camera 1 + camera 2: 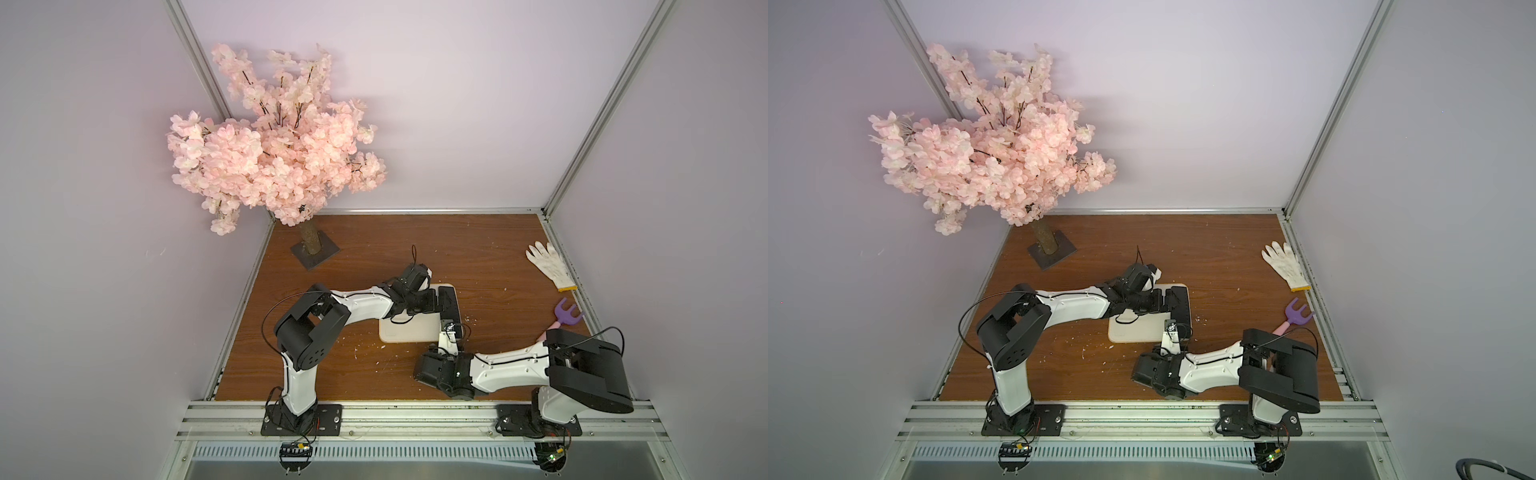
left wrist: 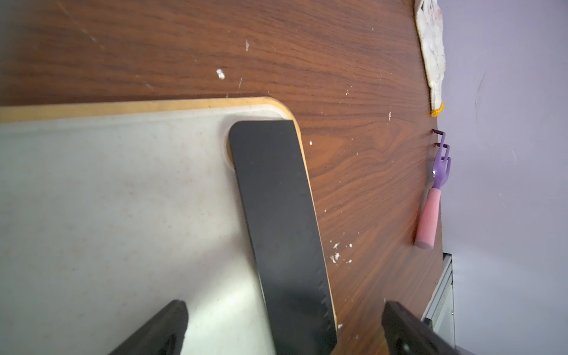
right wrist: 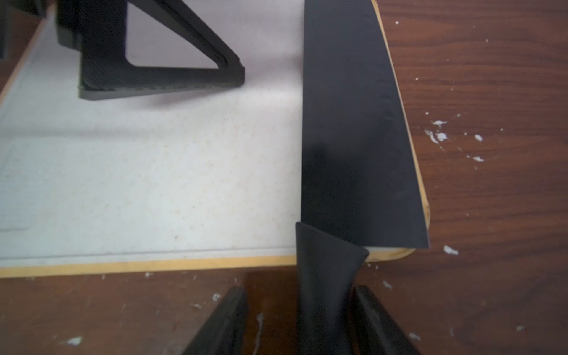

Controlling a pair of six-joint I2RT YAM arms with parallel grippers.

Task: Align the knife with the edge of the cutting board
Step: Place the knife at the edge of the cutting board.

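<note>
The left gripper (image 2: pixel 284 304) hangs low over the cutting board (image 2: pixel 123 199). Its fingers are spread wide, one over bare cream plastic and the other beyond the board's edge, gripping nothing. Between them the knife (image 2: pixel 273 199) lies flat on the board, along the side nearest the right arm, with its blade tip close to the rounded far corner. A thin strip of the orange rim (image 3: pixel 421 190) shows beside the blade's long edge, so the line looks nearly true. The handle (image 3: pixel 322 276) juts off the near end over the wooden table (image 3: pixel 491 92). The right gripper (image 3: pixel 300 290) straddles it with jaws partly closed. There is a clear gap on one side, and the other finger is just beside the handle or touching it; I cannot tell which.

This is likely the final trim. It is best to close softly and centred, so the pinch does not swing the blade. Then nudge only the handle end, sliding it flat, until the strip of rim is even. The left gripper could steady the board. The toy rake (image 2: pixel 430 209) lies well clear.
</note>
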